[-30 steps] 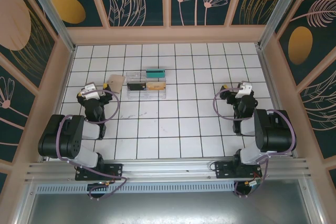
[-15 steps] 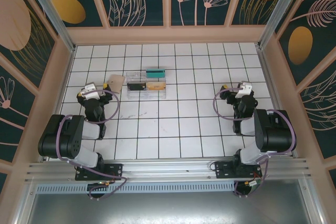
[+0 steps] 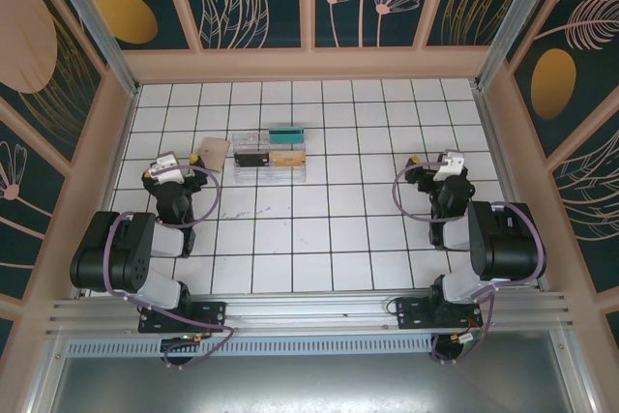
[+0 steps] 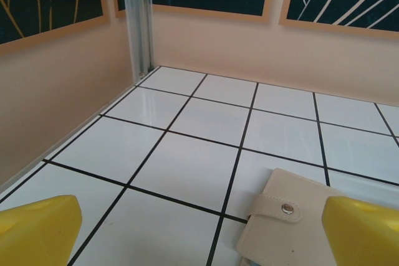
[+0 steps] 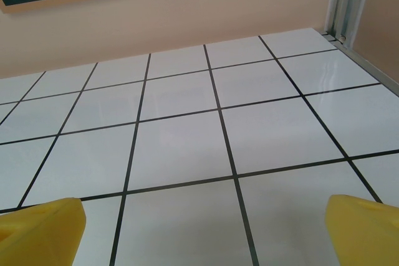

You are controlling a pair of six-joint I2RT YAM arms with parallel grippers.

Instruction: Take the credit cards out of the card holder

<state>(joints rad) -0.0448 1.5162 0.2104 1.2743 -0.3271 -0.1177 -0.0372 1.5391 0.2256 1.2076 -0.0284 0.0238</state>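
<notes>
The tan card holder lies closed on the white tiles at the back left, its snap strap fastened. Just right of it stands a clear tray. In the tray's compartments lie flat rectangles that look like the credit cards: a teal one, a black one and a tan-gold one. My left gripper is open, low over the tiles, with the holder near its right fingertip. My right gripper is open over bare tiles at the right.
Tan walls enclose the tiled floor on three sides, with metal posts in the back corners. The left wall runs close beside my left gripper. Open tiles stretch between the two arms.
</notes>
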